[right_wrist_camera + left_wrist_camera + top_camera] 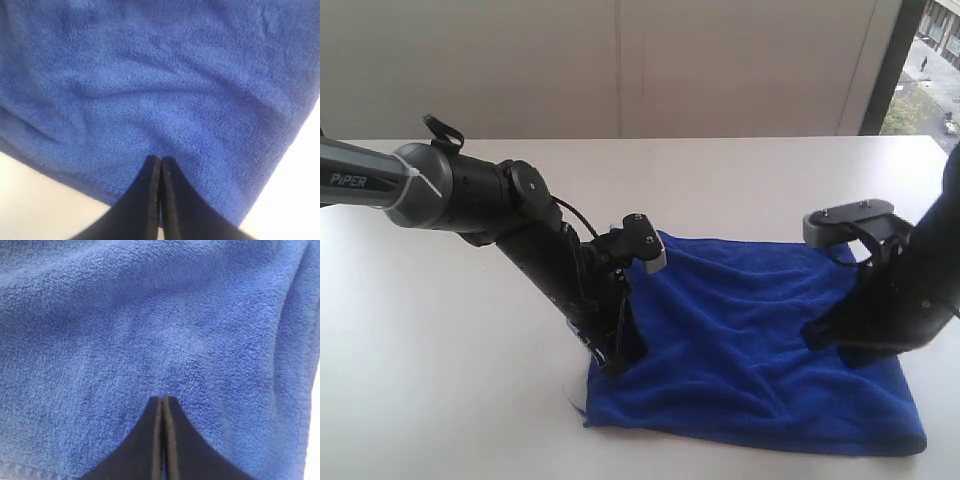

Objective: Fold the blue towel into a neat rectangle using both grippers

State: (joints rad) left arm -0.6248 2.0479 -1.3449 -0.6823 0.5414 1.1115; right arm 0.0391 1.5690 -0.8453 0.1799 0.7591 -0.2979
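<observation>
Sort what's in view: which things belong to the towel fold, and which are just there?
In the job:
towel
left gripper, shut, tips at the cloth
right gripper, shut, tips above the cloth near an edge

Just there:
table
window

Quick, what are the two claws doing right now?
Left gripper: closed, pinching the blue towel.
Right gripper: closed, empty, moving above the blue towel.
</observation>
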